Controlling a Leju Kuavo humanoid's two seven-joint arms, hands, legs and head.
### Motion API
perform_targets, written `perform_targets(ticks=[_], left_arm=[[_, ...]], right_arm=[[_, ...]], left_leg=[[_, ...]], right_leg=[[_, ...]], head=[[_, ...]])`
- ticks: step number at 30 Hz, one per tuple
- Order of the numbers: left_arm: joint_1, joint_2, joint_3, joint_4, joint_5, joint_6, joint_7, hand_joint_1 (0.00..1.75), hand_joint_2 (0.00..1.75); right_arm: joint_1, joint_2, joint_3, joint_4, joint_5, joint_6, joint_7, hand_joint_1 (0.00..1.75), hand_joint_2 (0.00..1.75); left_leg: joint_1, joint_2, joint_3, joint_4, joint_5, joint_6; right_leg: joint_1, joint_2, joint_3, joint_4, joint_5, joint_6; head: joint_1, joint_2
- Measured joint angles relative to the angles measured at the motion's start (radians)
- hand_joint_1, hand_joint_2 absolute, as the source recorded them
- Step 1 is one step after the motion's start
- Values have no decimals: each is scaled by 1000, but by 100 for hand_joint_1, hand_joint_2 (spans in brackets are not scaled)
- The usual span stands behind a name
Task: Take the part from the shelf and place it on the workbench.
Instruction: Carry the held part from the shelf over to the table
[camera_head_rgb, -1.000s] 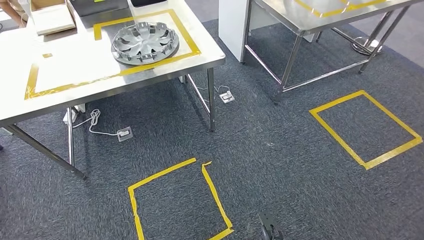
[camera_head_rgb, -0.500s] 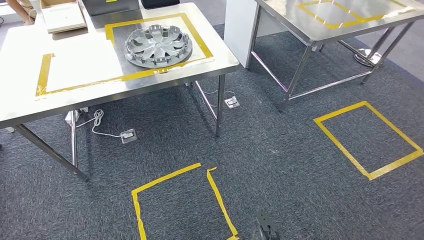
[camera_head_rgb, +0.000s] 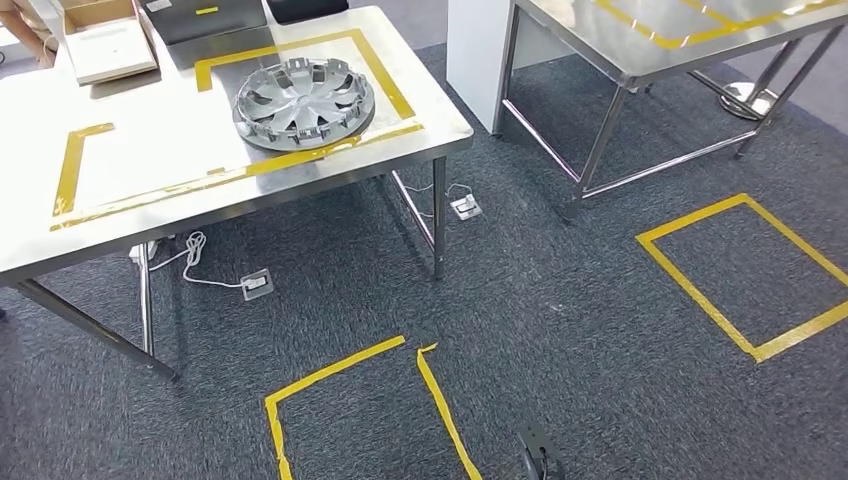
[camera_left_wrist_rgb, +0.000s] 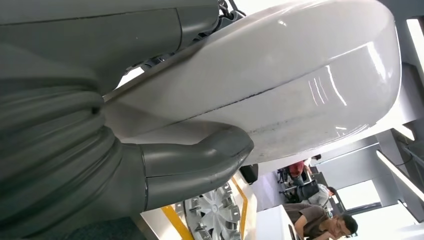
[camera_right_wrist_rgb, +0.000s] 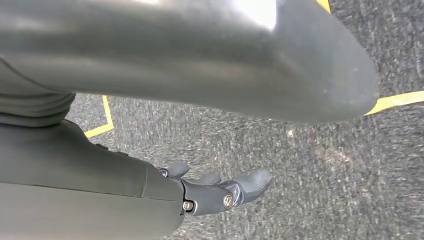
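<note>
Upper left of head view: silver spoked wheel-cover part (camera_head_rgb: 303, 103) lies inside yellow tape outline on steel workbench (camera_head_rgb: 140, 215), near its right edge; the part in the left hand is not yet placed. Left hand (camera_left_wrist_rgb: 195, 165) fingers: holding that part. Right hand (camera_right_wrist_rgb: 220, 192) hangs empty, fingers loosely curled. Open carpet (camera_head_rgb: 560, 300) right.

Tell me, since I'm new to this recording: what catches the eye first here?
The round silver-grey plastic wheel cover stands out first, lying inside a yellow tape outline on the steel workbench at the upper left. Next come the yellow tape squares on the dark grey carpet, one at the right and one near the bottom middle.
</note>
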Motion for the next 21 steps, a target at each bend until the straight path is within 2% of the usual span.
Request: perform_targets(ticks=[1, 2, 3, 6, 7, 8, 11, 12, 13, 15, 16, 17, 18, 19, 21], left_arm=[[1, -1, 0, 2, 0, -1, 0, 175, 175], [3, -2, 0, 4, 0, -2, 1, 175, 175], [4, -3, 0, 5, 0, -3, 1, 175, 175], [2, -4, 0, 7, -1, -3, 0, 175, 175], [1, -5, 0, 8, -1, -3, 1, 175, 175], [2, -5, 0, 8, -1, -3, 1, 175, 175], [4, -6, 2, 4, -1, -3, 1, 175, 175], [3, -7, 3, 2, -2, -3, 1, 175, 175], [2, -8, 4, 0, -2, -3, 1, 175, 175], [2, -10, 5, -3, -2, -4, 1, 175, 175], [5, -11, 5, -3, -2, -4, 1, 175, 175], [7, -12, 5, -3, -2, -4, 1, 175, 175], [8, -12, 5, -4, -2, -4, 1, 175, 175], [9, -12, 5, -5, -2, -4, 1, 175, 175], [8, -14, 5, -6, -4, -4, 3, 175, 175]], right_arm=[[1, 0, 0, 0, 0, 0, 0, 0, 0], [2, 0, 0, 0, 1, 0, -1, 0, 0], [3, 0, -1, 0, 1, 0, -1, 0, 0], [3, 1, -1, 0, 2, 0, -2, 0, 0], [3, 1, -1, 0, 2, 1, -2, 0, 0], [2, 1, -1, 0, 2, 1, -2, 0, 0], [0, 1, -1, 0, 4, 1, -2, 0, 0], [-1, 1, -1, 0, 5, 1, -3, 0, 0], [-2, 1, -1, 0, 6, 2, -3, 0, 0], [-2, 1, -1, 0, 7, 2, -2, 0, 0], [-1, 1, -1, 0, 7, 2, -2, 0, 0], [0, 1, -1, 0, 7, 2, -1, 0, 0], [1, 1, -1, 0, 7, 2, 0, 0, 0], [2, 1, -1, 0, 7, 2, 0, 0, 0], [4, 1, -1, 0, 7, 2, 0, 0, 0]], left_leg=[[1, 0, -34, 41, -18, -3], [3, 0, -55, 51, -22, -4], [4, 1, -59, 29, -6, -4], [3, 5, -11, -152, 125, 3], [0, 6, 3, -194, 152, 9], [-2, 7, 10, -216, 164, 17], [-1, 2, 27, -222, 154, 40], [0, 2, 35, -222, 149, 48], [0, 1, 44, -223, 143, 53], [-2, 1, 57, -223, 128, 61], [-3, 0, 65, -223, 119, 62], [-3, -1, 76, -223, 110, 62], [-4, -1, 88, -223, 100, 61], [-4, -2, 103, -222, 88, 59], [-5, -1, 130, -220, 63, 52]], right_leg=[[0, 0, 9, 0, -8, 0], [0, 0, 20, 1, -18, 1], [-1, 0, 33, 1, -27, 2], [-1, 1, 70, 1, -60, 12], [0, 1, 78, 0, -70, 18], [2, 1, 83, 2, -76, 25], [3, -1, 89, 18, -83, 40], [2, -1, 76, 44, -87, 43], [1, -1, 47, 93, -97, 47], [1, -2, -40, 219, -139, 53], [1, -2, -82, 266, -164, 54], [1, -2, -111, 285, -178, 54], [1, -2, -123, 271, -174, 53], [2, -2, -120, 224, -142, 50], [4, -1, -95, 92, -28, 42]], head=[[0, 0], [0, 0], [0, 0], [-2, 0], [-3, 0], [-4, 0], [-2, 0], [-1, 0], [0, 0], [3, 0], [4, 0], [5, 0], [5, 0], [5, 0], [4, 0]])
